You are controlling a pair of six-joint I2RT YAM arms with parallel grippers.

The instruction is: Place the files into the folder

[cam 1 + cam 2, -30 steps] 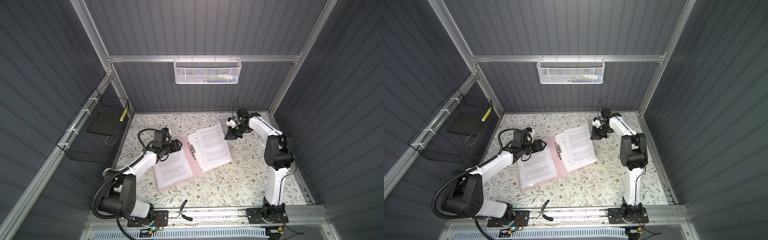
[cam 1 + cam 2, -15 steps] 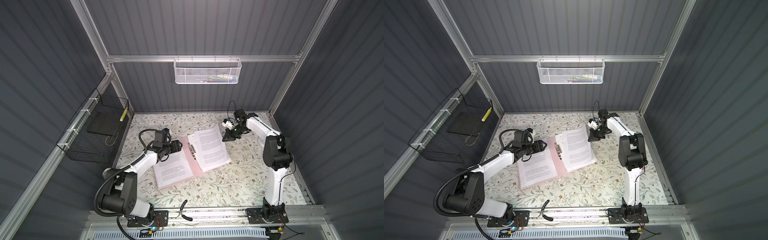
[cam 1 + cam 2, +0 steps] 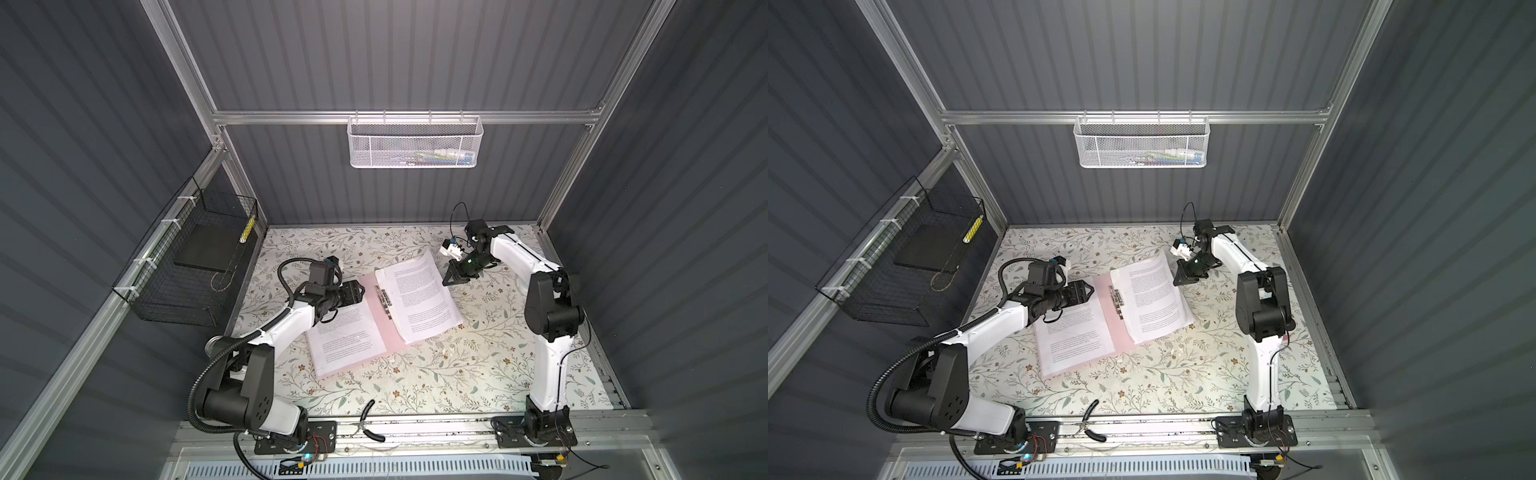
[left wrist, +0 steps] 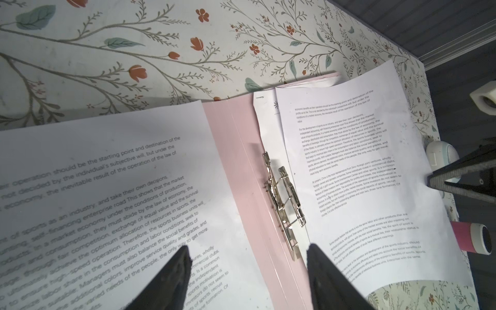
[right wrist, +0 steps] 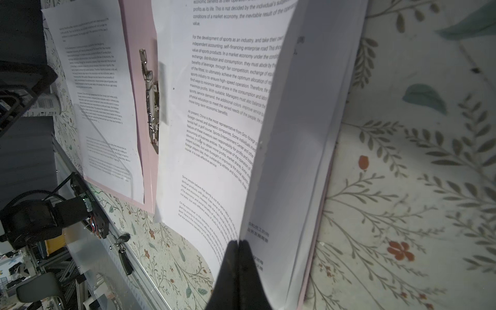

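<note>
In the right tool (image 5: 238, 243), one file (image 5: 290, 134)

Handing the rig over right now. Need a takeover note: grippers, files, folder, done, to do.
Left gripper: open, empty, above the folder near its silver clip.
Right gripper: shut on the top sheet at its outer edge, curling it up off the stack.
Folder: open flat; single sheet on its left half, stack on its right.
Done: files lie on the folder.
To do: square them at the clip, close the cover.
</note>
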